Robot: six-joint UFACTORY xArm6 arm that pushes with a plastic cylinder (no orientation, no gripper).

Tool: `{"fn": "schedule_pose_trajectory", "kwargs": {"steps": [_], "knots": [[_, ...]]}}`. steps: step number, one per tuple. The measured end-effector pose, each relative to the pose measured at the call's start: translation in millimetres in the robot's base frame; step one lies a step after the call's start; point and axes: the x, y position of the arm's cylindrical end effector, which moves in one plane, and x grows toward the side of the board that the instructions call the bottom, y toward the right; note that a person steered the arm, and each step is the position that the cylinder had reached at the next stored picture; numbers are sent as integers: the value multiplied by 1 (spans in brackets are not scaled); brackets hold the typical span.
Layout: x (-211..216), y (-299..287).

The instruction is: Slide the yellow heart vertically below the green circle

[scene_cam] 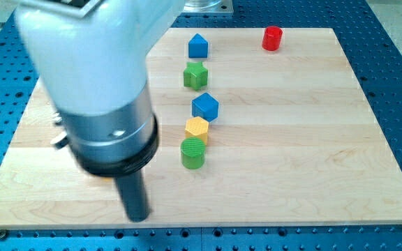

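The green circle (193,153) stands near the middle of the wooden board (306,139), low down. A yellow hexagon (197,128) touches it from above. Only a sliver of the yellow heart shows, just under my arm's body; my arm's bulky body (96,84) hides much of the board's left part. My tip (138,217) rests near the board's bottom edge, to the left of and below the green circle, apart from every block that shows.
A blue block (205,107) sits just above the yellow hexagon. Higher up stand a green star (195,74) and a blue house-shaped block (198,46). A red cylinder (273,38) stands at the top right. A blue perforated table surrounds the board.
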Motion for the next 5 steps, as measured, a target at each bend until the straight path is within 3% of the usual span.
{"fn": "schedule_pose_trajectory", "kwargs": {"steps": [1,2,3,4,5], "knots": [[-16,-103],[-77,-114],[-100,-89],[-87,-36],[-69,-52]]}}
